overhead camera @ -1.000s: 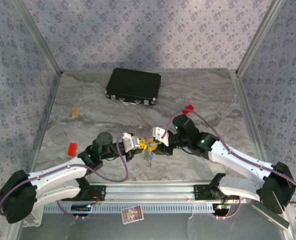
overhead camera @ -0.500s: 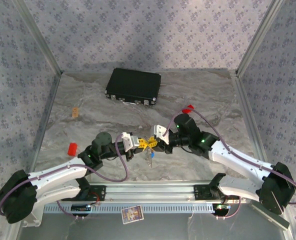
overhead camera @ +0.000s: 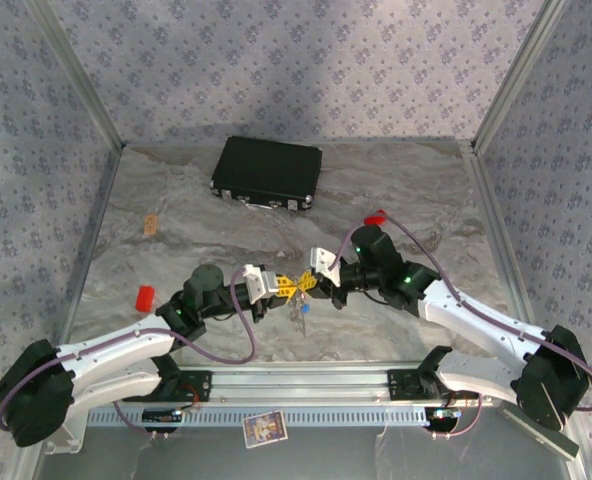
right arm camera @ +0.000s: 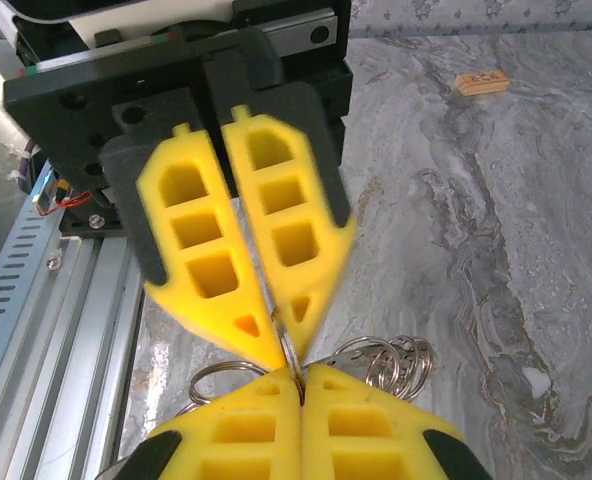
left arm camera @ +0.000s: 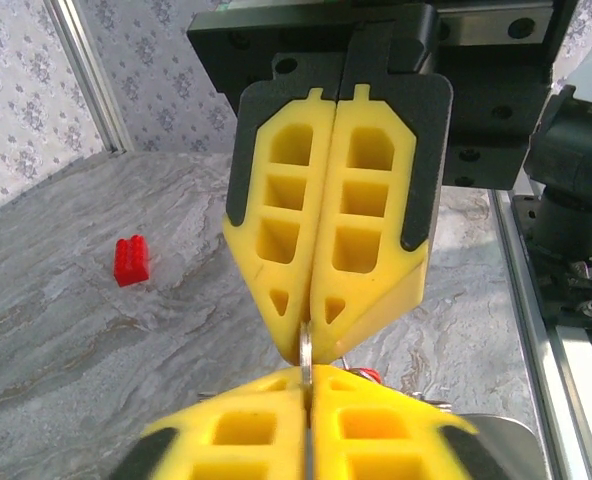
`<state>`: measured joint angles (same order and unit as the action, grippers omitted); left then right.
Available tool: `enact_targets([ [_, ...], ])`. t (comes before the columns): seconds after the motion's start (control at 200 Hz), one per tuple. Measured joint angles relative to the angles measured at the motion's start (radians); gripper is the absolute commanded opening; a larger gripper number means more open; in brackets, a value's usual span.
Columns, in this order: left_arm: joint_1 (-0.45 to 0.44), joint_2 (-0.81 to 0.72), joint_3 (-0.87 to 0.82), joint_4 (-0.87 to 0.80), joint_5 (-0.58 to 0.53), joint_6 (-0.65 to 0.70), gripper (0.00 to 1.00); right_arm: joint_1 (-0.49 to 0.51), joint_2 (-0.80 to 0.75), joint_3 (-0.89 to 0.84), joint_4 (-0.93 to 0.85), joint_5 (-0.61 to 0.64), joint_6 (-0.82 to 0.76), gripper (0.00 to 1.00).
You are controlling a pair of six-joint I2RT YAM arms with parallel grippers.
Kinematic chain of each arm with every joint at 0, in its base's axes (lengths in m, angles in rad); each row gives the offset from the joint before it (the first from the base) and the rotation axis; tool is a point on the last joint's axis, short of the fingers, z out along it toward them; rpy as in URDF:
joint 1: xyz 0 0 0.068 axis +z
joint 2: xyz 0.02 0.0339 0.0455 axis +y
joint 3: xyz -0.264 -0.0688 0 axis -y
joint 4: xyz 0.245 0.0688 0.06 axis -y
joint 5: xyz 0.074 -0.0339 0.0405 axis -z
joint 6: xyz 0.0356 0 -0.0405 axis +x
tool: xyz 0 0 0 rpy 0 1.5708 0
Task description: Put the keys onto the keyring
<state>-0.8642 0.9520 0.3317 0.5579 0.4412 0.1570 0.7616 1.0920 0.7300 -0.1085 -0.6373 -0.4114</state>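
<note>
1. Left gripper (right arm camera: 280, 346): reaches in from the left. Its jaws are narrow, the tips almost together about a thin silver wire. Whether it actually grips cannot be told.
2. Right gripper (left arm camera: 311, 346): meets the left one tip to tip from the right, above the near middle of the table (overhead camera: 406, 190). Its jaws are closed and pinch the same wire.
3. Keyring (right arm camera: 376, 358): silver loops spread to both sides of the pinch point, held clear of the table.
4. Keys (overhead camera: 298, 312): hang just beneath the meeting grippers.
5. Step in hand (judged): working a key along the ring's coil.
6. Good practice: one gripper holds the ring fast while the other regrips. If both loosen together, the bunch is likely to drop.
7. The key is best fed around the wire in short moves, with the tips aligned and the loops kept from twisting.
</note>
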Motion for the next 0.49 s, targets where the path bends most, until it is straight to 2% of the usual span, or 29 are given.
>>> enact_targets([
  [0.165, 0.0, 0.004, 0.023, -0.076, -0.032, 0.008, 0.22, 0.008, 0.011, 0.021, -0.072, 0.015, -0.029, 0.0],
  [0.425, -0.001, 0.003, 0.108, -0.24, -0.053, 0.056, 0.14, 0.053, 0.061, 0.146, -0.238, 0.118, -0.126, 0.0],
  [0.495, -0.001, 0.003, 0.116, -0.263, -0.051, 0.07, 0.08, 0.063, 0.074, 0.171, -0.272, 0.14, -0.145, 0.0],
])
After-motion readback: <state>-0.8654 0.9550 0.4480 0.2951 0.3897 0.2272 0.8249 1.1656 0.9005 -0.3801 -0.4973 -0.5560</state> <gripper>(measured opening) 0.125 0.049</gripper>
